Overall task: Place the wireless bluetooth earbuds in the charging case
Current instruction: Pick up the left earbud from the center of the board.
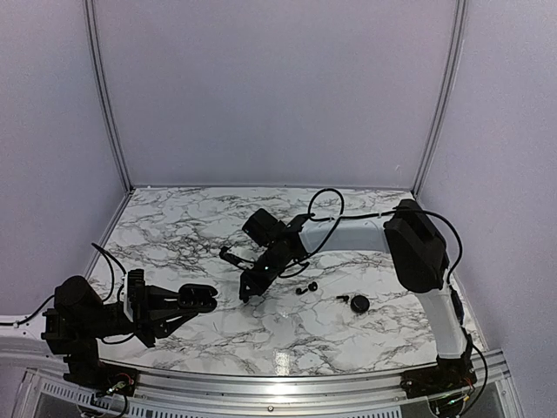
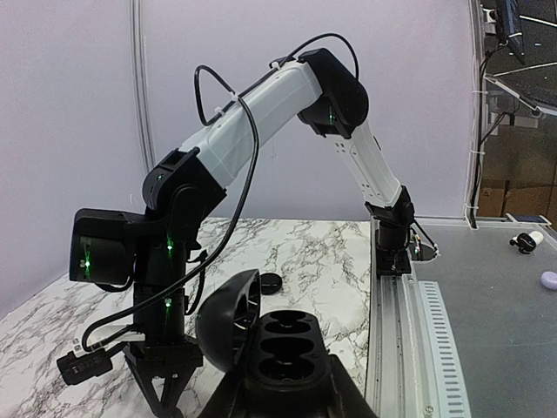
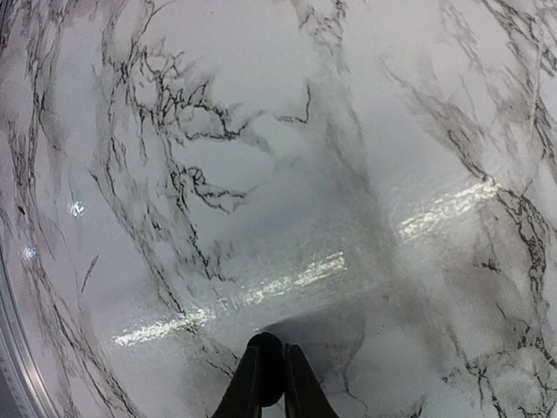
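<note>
The charging case is gripped by the left hand. The right hand is closed; the earbuds are glossy, and one pinched there may be squeezed out.

A white marble-patterned bench with dark grey veins sits in a booth of plain pale lavender walls; slim metal posts stand at the back corners, an aluminium rail edges the near side, and overhead light leaves bright streaks on the glossy top
</note>
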Motion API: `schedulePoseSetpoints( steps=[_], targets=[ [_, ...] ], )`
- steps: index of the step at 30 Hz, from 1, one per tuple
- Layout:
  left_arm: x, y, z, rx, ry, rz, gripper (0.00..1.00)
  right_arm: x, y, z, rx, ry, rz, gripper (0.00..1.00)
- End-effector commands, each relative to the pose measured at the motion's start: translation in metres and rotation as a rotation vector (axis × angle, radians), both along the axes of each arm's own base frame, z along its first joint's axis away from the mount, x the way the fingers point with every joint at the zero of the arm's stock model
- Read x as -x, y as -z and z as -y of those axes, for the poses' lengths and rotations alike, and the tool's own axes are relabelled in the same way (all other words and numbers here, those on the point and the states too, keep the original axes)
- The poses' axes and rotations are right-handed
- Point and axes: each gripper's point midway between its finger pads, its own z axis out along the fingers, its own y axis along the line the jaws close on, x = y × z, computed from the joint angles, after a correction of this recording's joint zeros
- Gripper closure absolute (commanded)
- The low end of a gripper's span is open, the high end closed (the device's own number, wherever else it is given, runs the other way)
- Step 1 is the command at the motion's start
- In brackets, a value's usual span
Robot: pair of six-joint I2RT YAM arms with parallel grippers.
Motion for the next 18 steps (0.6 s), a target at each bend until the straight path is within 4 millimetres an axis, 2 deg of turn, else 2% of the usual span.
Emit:
schedulePoseSetpoints(
  steps=[1,3,6,11,18],
  targets=[
    [0.004,-0.009,-0.002,0.031,0.013,0.011,1.0,0.015,0.011,0.003,0.047,-0.024,-0.05,0.94],
    [0.005,-0.009,-0.002,0.032,0.015,0.012,1.0,0.017,0.009,0.003,0.039,-0.026,-0.051,0.99],
    [0.005,-0.011,-0.002,0.034,0.016,0.016,1.0,0.017,0.0,0.002,0.019,-0.029,-0.041,1.0],
    [0.006,-0.011,-0.002,0.032,0.024,0.023,1.0,0.016,-0.027,0.003,-0.05,-0.038,0.019,1.0],
    [0.008,-0.014,-0.001,0.032,0.034,0.031,1.0,0.01,-0.071,0.018,-0.153,-0.021,0.138,1.0]
  ],
)
